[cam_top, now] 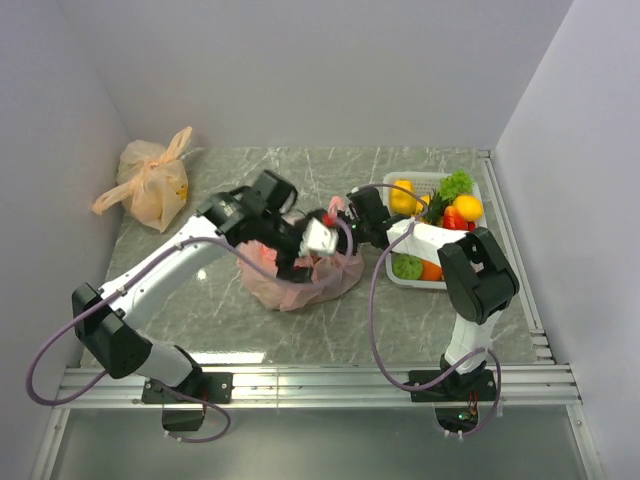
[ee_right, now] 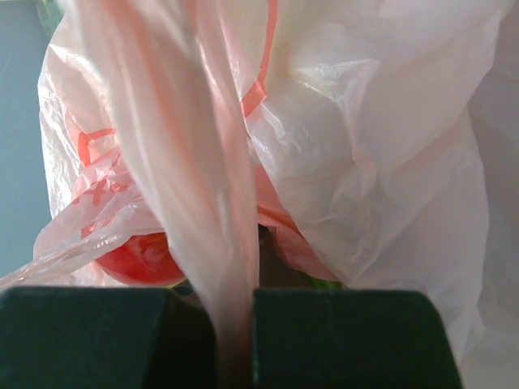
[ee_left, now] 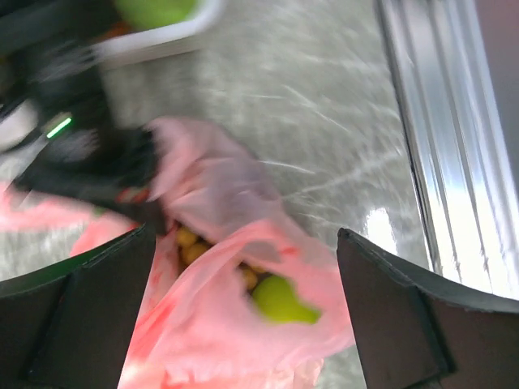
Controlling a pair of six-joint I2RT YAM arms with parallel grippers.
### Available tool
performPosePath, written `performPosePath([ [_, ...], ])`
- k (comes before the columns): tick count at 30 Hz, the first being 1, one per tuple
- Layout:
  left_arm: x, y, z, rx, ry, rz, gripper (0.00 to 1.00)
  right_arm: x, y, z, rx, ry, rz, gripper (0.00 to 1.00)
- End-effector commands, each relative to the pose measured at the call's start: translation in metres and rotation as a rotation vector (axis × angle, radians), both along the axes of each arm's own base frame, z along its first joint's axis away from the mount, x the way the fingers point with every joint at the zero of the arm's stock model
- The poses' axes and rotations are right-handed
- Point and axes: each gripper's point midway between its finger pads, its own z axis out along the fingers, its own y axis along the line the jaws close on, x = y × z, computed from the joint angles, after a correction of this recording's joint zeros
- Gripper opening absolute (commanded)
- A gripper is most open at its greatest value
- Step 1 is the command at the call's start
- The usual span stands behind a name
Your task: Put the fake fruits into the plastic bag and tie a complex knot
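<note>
**Top external view:** The plastic bag point(cam_top: 300, 280) is sitting slumped at the middle of the tabletop point(cam_top: 330, 335), a thin, crinkly pink heap. Both arms are meeting over it. The left end effector point(cam_top: 305, 248) is hovering just above its mouth, and the right end effector point(cam_top: 343, 225) is reaching in from the basket side. Several fake fruits point(cam_top: 458, 205), glossy and rounded, are lying in the white basket point(cam_top: 425, 178) just right of the bag, nearer the right arm. A pale orange knotted bag point(cam_top: 150, 185) is resting well apart in the far left corner.

**Left wrist view:** The left end effector point(ee_left: 243, 243) is standing released, its dark fingers point(ee_left: 81, 312) spread wide with nothing between them. The plastic bag point(ee_left: 223, 186) is lying straight ahead and below. A green fruit point(ee_left: 280, 298) and yellowish ones are showing through the gap in the film. This view is blurred.

**Right wrist view:** The right end effector point(ee_right: 235, 336) is clenched on a gathered strip of the plastic bag point(ee_right: 373, 162). The strip's long axis is running straight away from the fingers. A red fruit point(ee_right: 138, 258) is glowing through the translucent film beside it.

Though fruits are remaining in the basket, loading is probably finished. The free left arm would have to reach across the bag to get to the basket.
</note>
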Motion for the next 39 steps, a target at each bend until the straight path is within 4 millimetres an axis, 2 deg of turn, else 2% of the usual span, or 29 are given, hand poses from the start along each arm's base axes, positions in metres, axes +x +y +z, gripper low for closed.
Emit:
performPosePath([
  [1,-0.02,-0.006,-0.011,0.094,-0.208,-0.178,0.99,0.008,0.006,0.031,0.022,-0.074,0.007,0.0],
  [4,-0.027,-0.011,-0.026,0.168,-0.258,-0.243,0.99,0.008,0.006,0.032,0.022,-0.076,0.008,0.0],
  [6,-0.023,-0.01,-0.041,0.239,-0.286,-0.255,0.99,0.007,0.006,0.032,0.022,-0.074,0.013,0.0],
  [7,-0.026,-0.01,-0.055,0.288,-0.287,-0.292,0.99,0.008,0.006,0.034,0.023,-0.078,0.012,0.0],
  [12,-0.006,0.013,-0.093,0.508,-0.315,-0.283,0.99,0.007,0.003,0.037,0.018,-0.094,0.016,0.0],
  [16,0.006,0.017,-0.107,0.57,-0.337,-0.259,0.99,0.006,0.002,0.036,0.006,-0.106,0.026,0.0],
  [19,0.017,0.016,-0.105,0.567,-0.372,-0.223,0.99,0.006,-0.003,0.033,-0.024,-0.122,0.029,0.0],
  [22,0.026,0.015,-0.091,0.538,-0.341,-0.171,0.73,0.007,-0.009,0.029,-0.067,-0.144,0.032,0.0],
  [23,0.023,0.017,-0.089,0.533,-0.306,-0.173,0.57,0.009,-0.012,0.027,-0.088,-0.153,0.029,0.0],
  [24,0.023,0.017,-0.086,0.52,-0.283,-0.154,0.49,0.01,-0.014,0.025,-0.101,-0.155,0.028,0.0],
  [25,0.028,0.02,-0.079,0.505,-0.274,-0.13,0.31,0.011,-0.015,0.023,-0.111,-0.163,0.034,0.0],
  [28,0.031,0.022,-0.065,0.428,-0.243,-0.065,0.01,0.012,-0.019,0.02,-0.14,-0.18,0.047,0.0],
  [30,0.028,0.013,-0.05,0.303,-0.145,-0.009,0.0,0.015,-0.021,0.021,-0.155,-0.203,0.049,0.0],
  [31,0.045,0.016,-0.03,0.208,-0.116,0.069,0.0,0.016,-0.021,0.022,-0.163,-0.219,0.058,0.0],
  [32,0.053,0.015,-0.019,0.137,-0.064,0.121,0.0,0.017,-0.021,0.024,-0.162,-0.238,0.063,0.0],
  [33,0.047,0.008,-0.006,0.027,0.085,0.163,0.0,0.017,-0.021,0.027,-0.161,-0.252,0.072,0.0],
  [34,0.07,0.018,0.005,-0.046,0.124,0.244,0.0,0.018,-0.022,0.029,-0.163,-0.266,0.081,0.0],
  [35,0.079,0.021,0.01,-0.101,0.182,0.295,0.0,0.018,-0.02,0.032,-0.157,-0.281,0.087,0.0],
  [36,0.081,0.024,0.014,-0.161,0.324,0.384,0.0,0.018,-0.021,0.038,-0.152,-0.302,0.091,0.0],
  [37,0.088,0.038,0.014,-0.232,0.413,0.437,0.0,0.018,-0.021,0.04,-0.153,-0.318,0.1,0.0],
  [38,0.107,0.039,0.026,-0.327,0.389,0.464,0.0,0.018,-0.021,0.041,-0.154,-0.324,0.106,0.0],
  [39,0.111,0.043,0.033,-0.391,0.495,0.543,0.0,0.018,-0.021,0.043,-0.158,-0.335,0.115,0.0],
])
